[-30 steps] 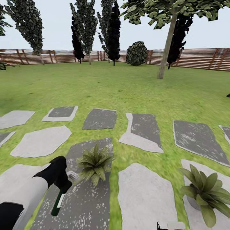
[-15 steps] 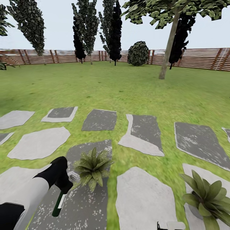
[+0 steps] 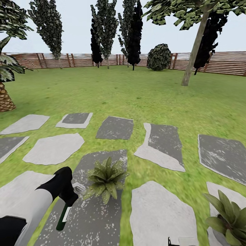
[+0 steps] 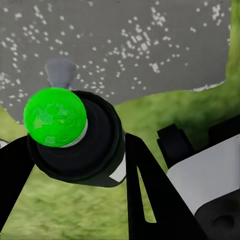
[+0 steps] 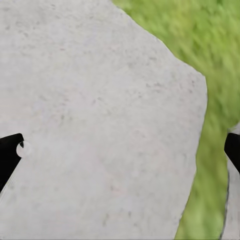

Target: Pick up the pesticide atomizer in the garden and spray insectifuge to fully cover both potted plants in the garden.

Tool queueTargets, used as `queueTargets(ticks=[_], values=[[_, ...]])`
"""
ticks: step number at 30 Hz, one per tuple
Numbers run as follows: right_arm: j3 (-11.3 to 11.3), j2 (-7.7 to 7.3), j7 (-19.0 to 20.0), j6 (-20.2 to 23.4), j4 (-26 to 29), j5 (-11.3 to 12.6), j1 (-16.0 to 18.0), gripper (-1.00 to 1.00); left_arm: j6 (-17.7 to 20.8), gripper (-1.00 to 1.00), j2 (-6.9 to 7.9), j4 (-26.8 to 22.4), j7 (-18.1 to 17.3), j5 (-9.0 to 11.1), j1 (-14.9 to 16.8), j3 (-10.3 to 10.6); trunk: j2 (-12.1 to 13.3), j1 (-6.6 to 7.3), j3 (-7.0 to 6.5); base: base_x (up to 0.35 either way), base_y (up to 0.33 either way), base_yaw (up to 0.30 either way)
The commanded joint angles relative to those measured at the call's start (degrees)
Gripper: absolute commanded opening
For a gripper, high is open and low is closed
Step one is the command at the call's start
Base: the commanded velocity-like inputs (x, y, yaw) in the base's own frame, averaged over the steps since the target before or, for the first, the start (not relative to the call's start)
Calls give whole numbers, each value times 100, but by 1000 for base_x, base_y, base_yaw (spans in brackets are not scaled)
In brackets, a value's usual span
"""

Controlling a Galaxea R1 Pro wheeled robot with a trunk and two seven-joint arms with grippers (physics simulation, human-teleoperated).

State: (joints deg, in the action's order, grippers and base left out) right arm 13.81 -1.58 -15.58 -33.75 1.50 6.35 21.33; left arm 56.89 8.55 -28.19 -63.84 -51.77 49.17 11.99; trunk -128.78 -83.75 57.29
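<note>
My left gripper (image 3: 69,197) is shut on the pesticide atomizer (image 3: 62,217), whose dark-green body hangs down while its grey trigger head (image 3: 79,187) points at the nearer potted plant (image 3: 106,179). That plant stands on a dark stepping stone (image 3: 92,218), just right of the nozzle. In the left wrist view the bottle (image 4: 85,145) sits between the two black fingers (image 4: 150,195), its bright green top toward the camera. The other potted plant (image 3: 228,218) is at the lower right edge. My right gripper (image 5: 121,150) is open over a pale stone (image 5: 100,110).
Grey and dark stepping stones (image 3: 160,147) cross the lawn (image 3: 136,95). A palm tree with a patterned trunk (image 3: 5,97) stands at the far left. Tall trees (image 3: 193,51), a round bush (image 3: 159,57) and a slatted wooden fence (image 3: 222,63) line the back.
The head view has swung left, so the whole scene has shifted right and the palm tree has come into view. The left arm keeps its hold on the atomizer.
</note>
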Motion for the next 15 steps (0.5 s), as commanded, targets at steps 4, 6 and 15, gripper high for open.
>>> queueTargets(ticks=[4,6,15], values=[[51,0,-7,-17,-1,59,2,100,33,-100,6,-11,-59,-44,-18,23,-2,-1,5,172,0,1],[51,0,-7,-17,-1,59,2,100,33,-100,6,-11,-59,-44,-20,23,-2,-1,5,27,0,0],[51,-52,-7,-17,-1,44,2,100,31,-100,-3,-11,-59,-42,6,23,-2,-1,5,126,0,0]])
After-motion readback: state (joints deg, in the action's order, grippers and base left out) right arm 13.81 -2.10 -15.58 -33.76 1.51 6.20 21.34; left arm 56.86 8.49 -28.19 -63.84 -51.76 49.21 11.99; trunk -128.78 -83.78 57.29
